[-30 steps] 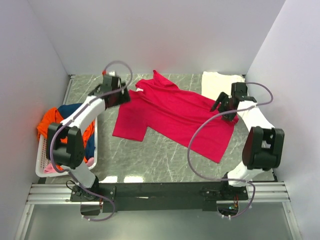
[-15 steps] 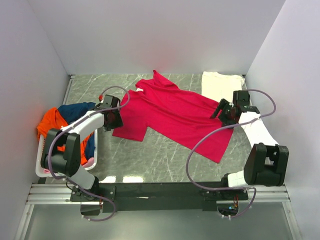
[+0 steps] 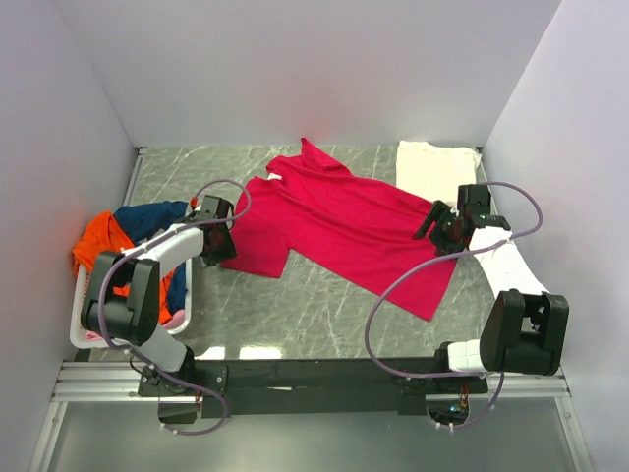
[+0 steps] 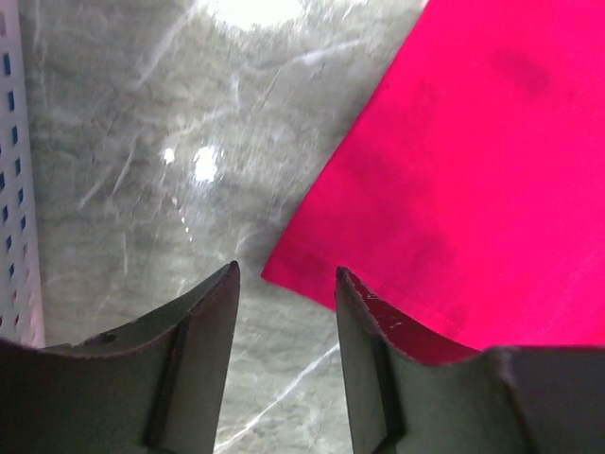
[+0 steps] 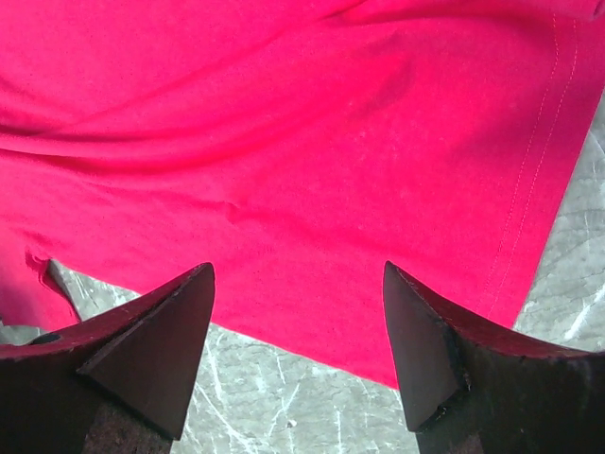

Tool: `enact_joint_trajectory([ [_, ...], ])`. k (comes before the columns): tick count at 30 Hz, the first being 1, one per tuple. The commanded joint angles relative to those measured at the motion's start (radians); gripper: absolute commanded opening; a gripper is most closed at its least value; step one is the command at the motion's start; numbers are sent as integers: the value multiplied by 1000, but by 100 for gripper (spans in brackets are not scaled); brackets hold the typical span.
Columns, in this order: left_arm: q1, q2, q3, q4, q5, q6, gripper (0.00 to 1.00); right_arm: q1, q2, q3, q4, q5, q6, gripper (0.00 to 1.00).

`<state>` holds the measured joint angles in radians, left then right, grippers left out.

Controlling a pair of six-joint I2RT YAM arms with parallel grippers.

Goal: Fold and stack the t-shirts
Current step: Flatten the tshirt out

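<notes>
With the crimson t-shirt (image 3: 339,221) spread flat on the surface (image 3: 295,310), the half-apart, empty left fingers (image 4: 203,331) should pinch only its corner layer, and the wide, empty right fingers (image 5: 151,340) should take its opposite edge level.

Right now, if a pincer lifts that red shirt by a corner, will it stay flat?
Probably not: the red shirt lies limp with soft wrinkles, so it would likely hang and drape from the left pincer. It looks thin, so probably light. Pushed across the glossy table, it would likely bunch up rather than slide whole.
</notes>
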<state>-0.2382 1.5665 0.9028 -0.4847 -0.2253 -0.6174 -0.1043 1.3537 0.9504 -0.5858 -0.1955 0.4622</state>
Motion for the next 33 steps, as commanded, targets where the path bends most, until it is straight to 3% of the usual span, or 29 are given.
enact_joint_trajectory([
  [1,8,10,-4,52,9,1,50,3,-42,1,9,10,-10,78],
  [14,19,70,-33,92,44,2,39,3,-67,-18,3,30,3,78],
  [17,19,84,-48,100,61,8,28,2,-80,-42,-5,51,4,78],
  [18,19,83,-50,100,66,11,16,3,-83,-58,-12,57,6,78],
  [21,19,69,-39,84,78,22,1,3,-106,-94,-31,86,21,78],
  [27,106,-3,16,74,194,31,1,2,-159,-174,-106,185,69,78],
  [33,166,-29,99,80,286,67,1,5,-229,-243,-170,174,142,73],
])
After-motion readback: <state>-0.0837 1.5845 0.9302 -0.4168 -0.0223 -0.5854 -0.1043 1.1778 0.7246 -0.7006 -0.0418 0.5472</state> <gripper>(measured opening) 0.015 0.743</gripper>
